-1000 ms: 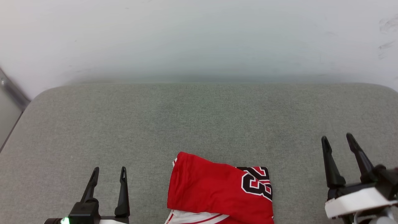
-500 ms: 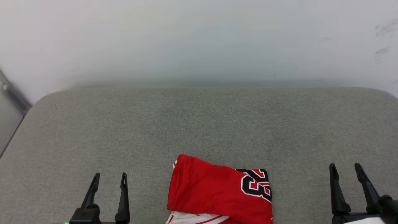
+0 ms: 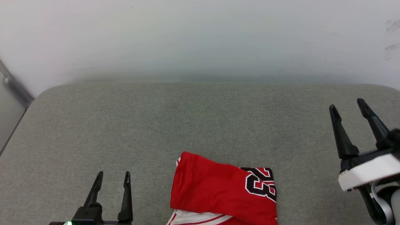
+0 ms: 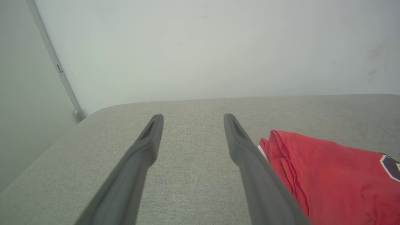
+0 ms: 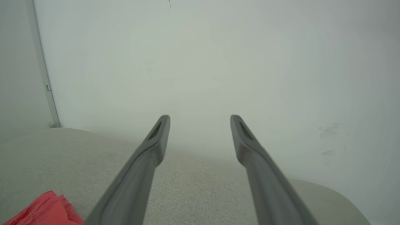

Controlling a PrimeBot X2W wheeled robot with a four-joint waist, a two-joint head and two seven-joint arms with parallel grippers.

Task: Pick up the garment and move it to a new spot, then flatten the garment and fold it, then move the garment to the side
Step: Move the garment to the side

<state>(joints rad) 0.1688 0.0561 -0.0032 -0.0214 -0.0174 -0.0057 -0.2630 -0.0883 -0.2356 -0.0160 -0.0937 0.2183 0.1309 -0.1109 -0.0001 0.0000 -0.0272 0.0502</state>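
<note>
The garment lies folded near the front edge of the grey cushion, red with a black-and-white number at its right side and a white sleeve edge peeking out below. My left gripper stands open to its left, apart from it. In the left wrist view the garment sits just right of the right finger. My right gripper hangs open at the far right, raised and well clear of the cloth. A red corner of the garment shows at the lower left of the right wrist view.
The grey fabric cushion spreads wide behind and beside the garment. A pale wall rises directly behind it. A metal strip runs down the wall at the far left.
My right gripper dropped toward the bottom of the view half a second ago and has since risen and moved forward. The left gripper and the garment have stayed put; the camera shifted slightly.
</note>
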